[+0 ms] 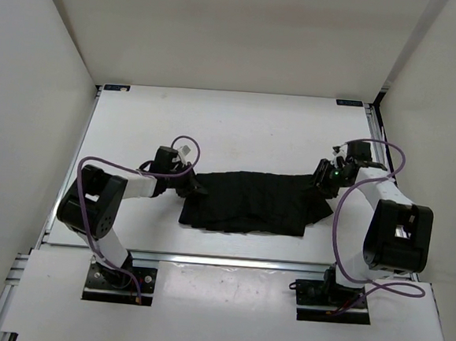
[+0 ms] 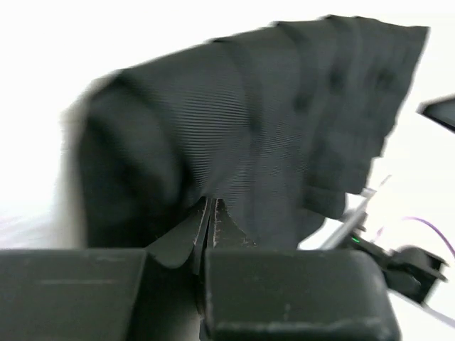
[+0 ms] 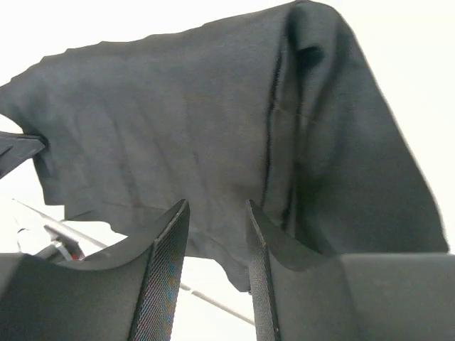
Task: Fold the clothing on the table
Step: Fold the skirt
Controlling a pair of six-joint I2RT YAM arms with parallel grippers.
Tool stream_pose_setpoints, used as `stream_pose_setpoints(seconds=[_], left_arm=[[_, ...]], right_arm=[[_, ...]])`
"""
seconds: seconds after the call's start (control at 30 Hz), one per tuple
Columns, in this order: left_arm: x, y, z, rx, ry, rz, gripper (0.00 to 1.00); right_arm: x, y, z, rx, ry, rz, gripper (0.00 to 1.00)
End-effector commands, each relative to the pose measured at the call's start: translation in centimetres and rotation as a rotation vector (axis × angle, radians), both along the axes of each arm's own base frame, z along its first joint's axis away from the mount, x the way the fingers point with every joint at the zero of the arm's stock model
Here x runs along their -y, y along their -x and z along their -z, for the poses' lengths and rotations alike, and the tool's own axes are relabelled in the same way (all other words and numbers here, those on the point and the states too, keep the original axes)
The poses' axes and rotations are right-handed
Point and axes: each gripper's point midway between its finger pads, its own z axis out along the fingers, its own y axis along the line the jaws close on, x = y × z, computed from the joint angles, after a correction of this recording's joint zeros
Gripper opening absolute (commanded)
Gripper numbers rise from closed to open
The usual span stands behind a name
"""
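Observation:
The clothing (image 1: pixel 249 200), a black pleated garment, lies spread across the middle of the white table (image 1: pixel 239 124). My left gripper (image 1: pixel 193 187) is at its left edge, and in the left wrist view its jaws (image 2: pixel 210 206) are pressed together on a fold of the clothing (image 2: pixel 270 128). At the garment's right end my right gripper (image 1: pixel 320 182) stands open. The right wrist view has its two fingers apart (image 3: pixel 217 213), with the clothing (image 3: pixel 178 128) just beyond their tips and nothing clamped between them.
White walls enclose the table on the left, back and right. A metal rail (image 1: pixel 229 259) runs along the front edge, with both arm bases (image 1: pixel 120 280) bolted just before it. Purple cables loop off each arm.

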Motion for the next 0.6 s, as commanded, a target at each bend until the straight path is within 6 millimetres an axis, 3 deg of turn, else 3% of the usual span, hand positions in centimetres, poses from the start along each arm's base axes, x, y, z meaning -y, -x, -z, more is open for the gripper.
stream_pose_setpoints(seconds=[0.0, 0.17, 0.37, 0.57], left_arm=[[-2.7, -0.4, 2.2, -0.02, -0.134, -0.045, 0.0], [-4.2, -2.0, 3.2, -0.001, -0.237, -0.095, 0.0], [-5.5, -3.7, 3.6, 0.022, -0.427, -0.123, 0.0], [-6.5, -4.4, 3.7, 0.023, -0.483, -0.12, 0.0]], right_arm=[[1.2, 0.3, -0.1, 0.027, 0.112, -0.008, 0.43], [2.7, 0.7, 0.8, 0.019, 0.251, 0.012, 0.43], [2.9, -0.3, -0.1, 0.048, 0.251, 0.018, 0.43], [0.2, -1.5, -0.2, 0.081, 0.106, -0.024, 0.43]])
